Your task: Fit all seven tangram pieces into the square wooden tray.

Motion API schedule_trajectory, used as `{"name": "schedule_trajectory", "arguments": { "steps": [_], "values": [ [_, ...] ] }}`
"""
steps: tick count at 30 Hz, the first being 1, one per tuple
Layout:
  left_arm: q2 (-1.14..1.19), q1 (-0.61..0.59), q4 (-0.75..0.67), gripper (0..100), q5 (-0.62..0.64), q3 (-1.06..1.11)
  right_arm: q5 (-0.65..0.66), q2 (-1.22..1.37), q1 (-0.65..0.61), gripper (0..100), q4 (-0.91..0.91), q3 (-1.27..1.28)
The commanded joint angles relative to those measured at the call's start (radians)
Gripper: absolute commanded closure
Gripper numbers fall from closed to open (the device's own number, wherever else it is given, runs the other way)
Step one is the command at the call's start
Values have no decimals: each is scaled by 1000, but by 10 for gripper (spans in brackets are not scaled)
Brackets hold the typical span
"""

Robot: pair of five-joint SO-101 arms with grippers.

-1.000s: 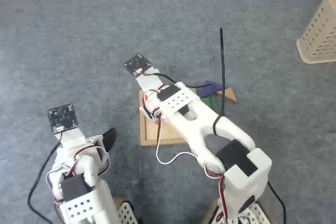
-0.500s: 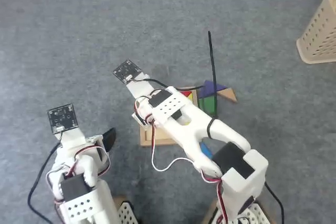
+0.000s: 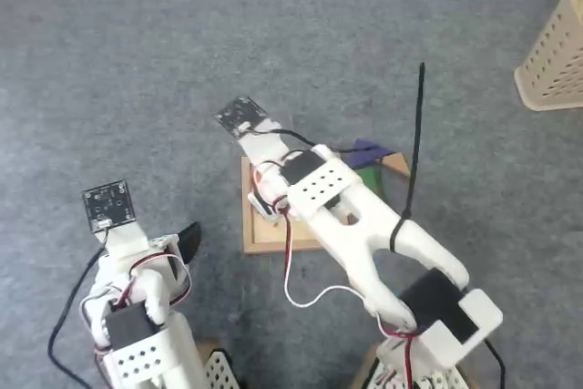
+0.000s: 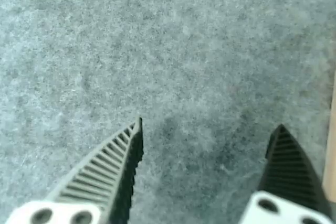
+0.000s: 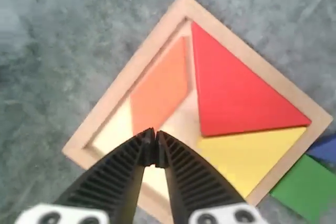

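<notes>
Overhead, close wrist views; shared tray (image 3: 260, 241)

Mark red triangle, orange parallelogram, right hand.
red triangle (image 5: 231, 95): right wrist view, centre of its face.
orange parallelogram (image 5: 160, 90): right wrist view, centre of its face.
right hand (image 5: 156, 136): right wrist view, between shut fingertips.

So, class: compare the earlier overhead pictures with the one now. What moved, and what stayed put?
The right arm swung left over the wooden tray, then back right to roughly where it started, its rear ending farther right. No grasp or release shows. The left arm, the tray and the purple piece beside it stayed put.
</notes>
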Motion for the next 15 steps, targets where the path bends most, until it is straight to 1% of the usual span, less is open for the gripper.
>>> {"name": "schedule_trajectory", "arguments": {
  "steps": [1, 15],
  "values": [
    [-12, 2, -2, 646, -2, -13, -8, 42, 19, 988, -51, -5],
    [-12, 2, -2, 646, -2, -13, -8, 223, 15, 989, -45, -144]
  ]
}}
